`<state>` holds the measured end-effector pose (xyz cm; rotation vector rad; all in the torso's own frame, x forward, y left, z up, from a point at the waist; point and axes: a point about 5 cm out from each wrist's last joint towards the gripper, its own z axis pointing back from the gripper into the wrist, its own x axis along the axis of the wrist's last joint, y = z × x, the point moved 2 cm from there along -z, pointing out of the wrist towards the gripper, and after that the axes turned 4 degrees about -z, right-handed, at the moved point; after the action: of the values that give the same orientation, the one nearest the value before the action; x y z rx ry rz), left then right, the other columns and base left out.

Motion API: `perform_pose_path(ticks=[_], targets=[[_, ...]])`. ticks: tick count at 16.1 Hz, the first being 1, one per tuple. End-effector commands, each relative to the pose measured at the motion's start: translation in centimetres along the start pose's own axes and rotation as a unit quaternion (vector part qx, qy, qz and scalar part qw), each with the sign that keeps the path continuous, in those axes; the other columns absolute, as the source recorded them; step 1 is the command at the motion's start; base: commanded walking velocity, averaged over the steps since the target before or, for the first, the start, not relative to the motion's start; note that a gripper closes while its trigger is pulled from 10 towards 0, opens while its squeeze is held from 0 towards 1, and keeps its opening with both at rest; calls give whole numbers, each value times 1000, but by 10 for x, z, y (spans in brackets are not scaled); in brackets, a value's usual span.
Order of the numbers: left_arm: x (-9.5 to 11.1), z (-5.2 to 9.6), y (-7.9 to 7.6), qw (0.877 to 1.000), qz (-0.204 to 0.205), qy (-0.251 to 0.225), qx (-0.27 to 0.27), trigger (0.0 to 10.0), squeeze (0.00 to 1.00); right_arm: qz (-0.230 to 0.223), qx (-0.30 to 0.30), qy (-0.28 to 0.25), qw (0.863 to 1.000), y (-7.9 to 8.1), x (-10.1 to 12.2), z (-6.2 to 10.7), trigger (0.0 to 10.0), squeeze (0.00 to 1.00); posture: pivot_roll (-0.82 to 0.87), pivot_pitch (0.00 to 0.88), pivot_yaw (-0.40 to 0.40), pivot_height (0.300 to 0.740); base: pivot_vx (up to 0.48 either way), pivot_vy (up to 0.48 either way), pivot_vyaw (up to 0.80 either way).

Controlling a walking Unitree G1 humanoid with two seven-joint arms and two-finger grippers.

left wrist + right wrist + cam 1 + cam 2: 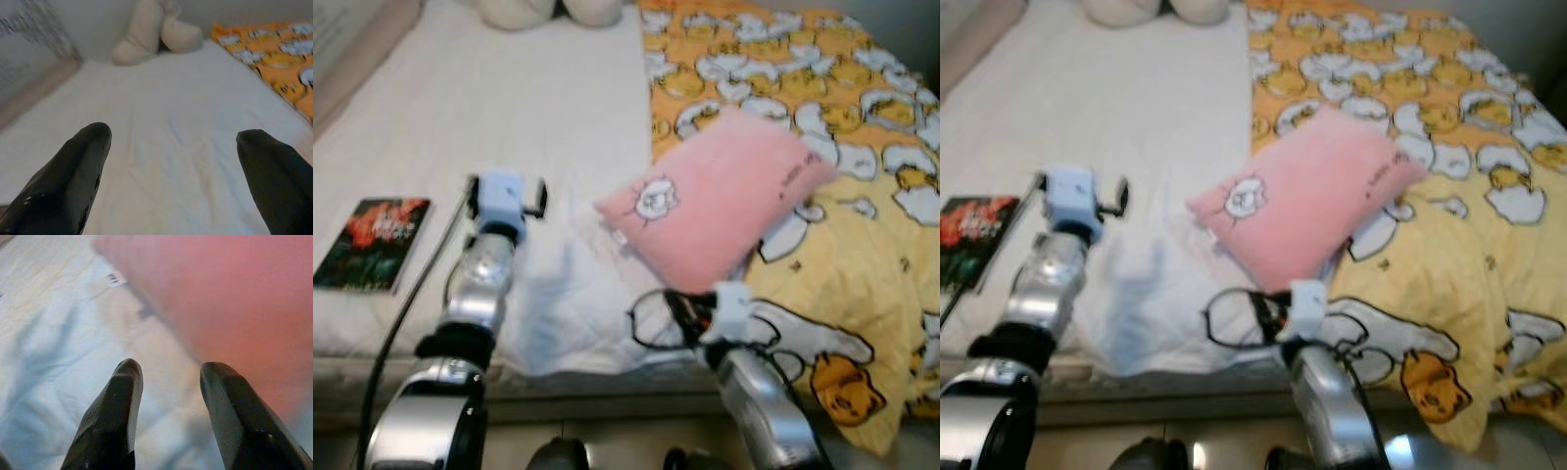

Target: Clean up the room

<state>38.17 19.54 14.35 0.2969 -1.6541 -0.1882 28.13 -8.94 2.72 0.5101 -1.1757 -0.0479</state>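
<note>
Pink pillow (720, 196) near the bed's (509, 108) front edge.
Soft, light; pinch a corner. Right gripper (168, 387) and left gripper (171, 161) gape empty.

One pink pillow (720, 196) is counted on the bed. One book (374, 243) with a dark cover is noted on the white sheet (509, 108). One yellow duck-print blanket (842, 196) is recorded. Two pale plush shapes (151, 34) are seen at the head of the bed; their kind cannot be told. Two silver arms are counted.
</note>
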Motion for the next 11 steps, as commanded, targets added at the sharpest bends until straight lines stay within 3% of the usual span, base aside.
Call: perform_pose_path(ticks=[1,2,3,6,9,11], targets=[[2,2,3,1000,-6,-3,5,10000,0,-3,10,3,1000,2,0,-5,10000,0,140,69,-35,740,0,0,0],[4,3,5,1000,-8,-7,5,10000,0,-3,18,5,1000,5,1,-10,10000,0,140,69,-35,740,0,0,0],[7,6,12,1000,-15,-11,13,10000,0,-7,37,13,999,15,4,-27,10000,0,175,66,-48,740,0,0,0],[4,12,13,1000,-13,1,14,10000,0,-7,31,38,999,10,3,-42,10000,0,187,72,-53,740,0,0,0],[2,14,4,1000,-10,12,-3,10000,0,5,-12,77,997,-15,-2,-43,10000,0,189,76,-52,740,0,0,0],[3,15,-2,1000,-7,16,-15,10000,0,3,-56,98,994,-42,-3,-37,10000,0,192,78,-53,740,0,0,0]])
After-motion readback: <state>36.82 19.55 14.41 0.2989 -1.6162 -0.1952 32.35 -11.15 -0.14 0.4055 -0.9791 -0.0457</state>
